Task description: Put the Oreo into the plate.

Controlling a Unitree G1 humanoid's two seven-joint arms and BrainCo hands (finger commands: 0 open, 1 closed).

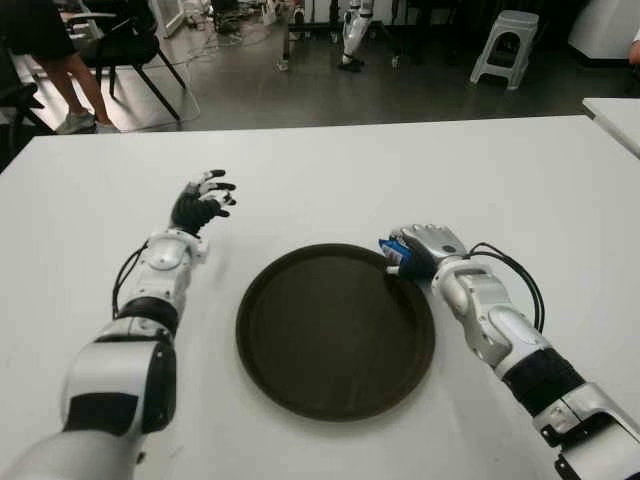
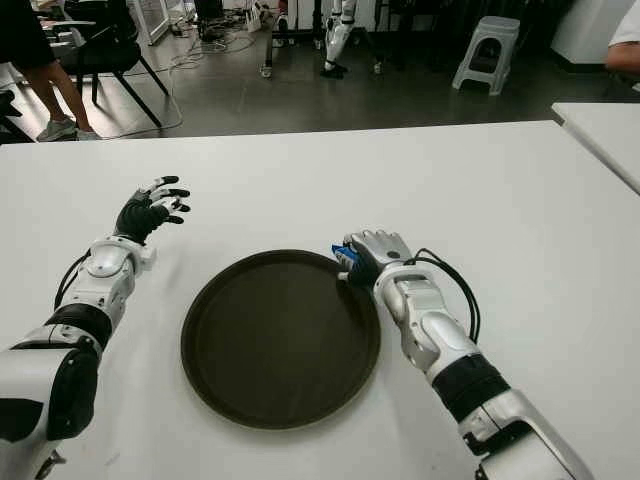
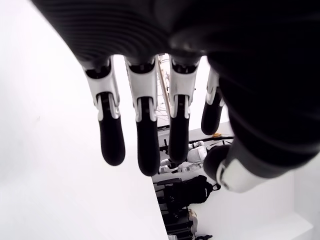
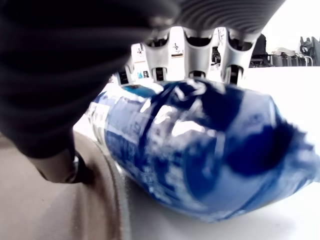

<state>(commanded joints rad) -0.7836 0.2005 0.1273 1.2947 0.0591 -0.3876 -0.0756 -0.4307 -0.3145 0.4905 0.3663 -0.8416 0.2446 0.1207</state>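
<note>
- I see my left hand (image 1: 203,203) on the far left of the white table (image 1: 330,170), well apart from the plate (image 1: 335,330). Its forearm runs from near to far, and the wrist view shows its fingers (image 3: 111,135) spread and straight, holding nothing. It is idle.
- In the middle lies the round dark plate, with nothing on it. Its rim reaches almost to my right hand.
- At the plate's far right edge is my right hand (image 1: 425,250), knuckles up, palm facing down, with the forearm angling back toward the near right corner.
- The Oreo (image 4: 200,155), a blue packet, is under that hand. In the wrist view the fingers (image 4: 195,67) curl over the top of the packet and the thumb sits on the plate side, so I judge the hand is clamped on it. In the eye views only a blue corner shows, sticking out toward the plate.
- I cannot tell whether the packet is lifted or touching the table at the rim.
- My reading: the grasp is made and the carry is the step in hand. The next move calls for a small lift over the rim, a short shift left toward the plate's middle, then parting the fingers to drop the packet.
</note>
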